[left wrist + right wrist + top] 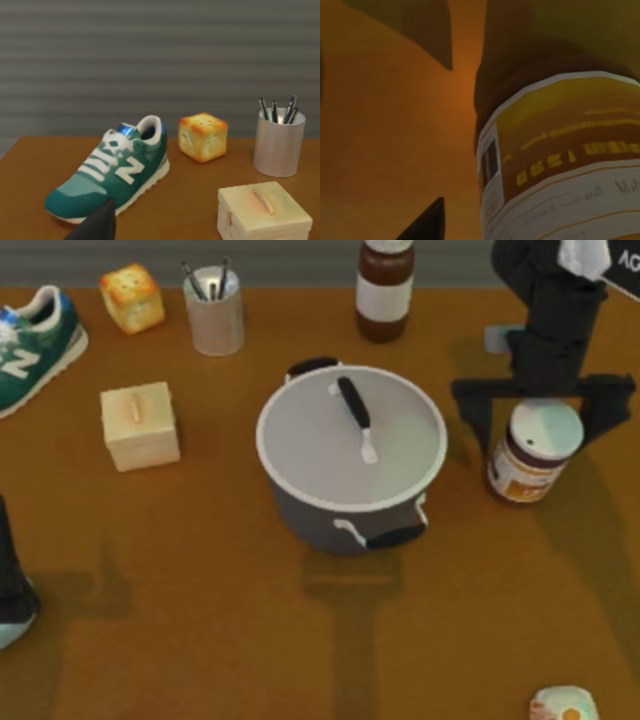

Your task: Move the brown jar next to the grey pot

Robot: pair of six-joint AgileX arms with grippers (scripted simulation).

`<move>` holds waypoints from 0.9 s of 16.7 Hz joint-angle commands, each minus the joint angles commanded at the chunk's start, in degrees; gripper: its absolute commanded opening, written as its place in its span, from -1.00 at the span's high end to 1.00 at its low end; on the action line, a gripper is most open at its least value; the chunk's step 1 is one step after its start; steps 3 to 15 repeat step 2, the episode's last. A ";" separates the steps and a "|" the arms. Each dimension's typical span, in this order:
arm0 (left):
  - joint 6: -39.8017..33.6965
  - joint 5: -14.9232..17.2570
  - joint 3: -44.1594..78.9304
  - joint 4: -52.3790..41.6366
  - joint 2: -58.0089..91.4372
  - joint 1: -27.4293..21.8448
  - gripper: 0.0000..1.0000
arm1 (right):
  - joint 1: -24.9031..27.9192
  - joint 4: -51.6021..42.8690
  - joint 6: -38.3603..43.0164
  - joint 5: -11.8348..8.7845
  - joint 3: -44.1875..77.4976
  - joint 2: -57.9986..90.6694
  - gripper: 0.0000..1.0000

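Our left arm (12,590) sat parked at the table's left edge. The round grey pot (350,455) with its smooth pale lid stood mid-table. Right of it, just apart, the squat brown jar (532,452) stood between our right gripper's (541,410) wide-spread jaws.
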 joint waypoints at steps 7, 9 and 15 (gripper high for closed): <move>0.00 0.00 0.00 0.00 0.00 0.00 -1.00 | 0.00 0.00 0.00 0.00 0.00 0.00 -1.00; 0.00 0.00 0.00 0.00 0.00 0.00 -1.00 | 0.00 0.00 0.00 0.00 0.00 0.00 -1.00; 0.00 0.00 0.00 0.00 0.00 0.00 -1.00 | 0.00 0.00 0.00 0.00 0.00 0.00 -1.00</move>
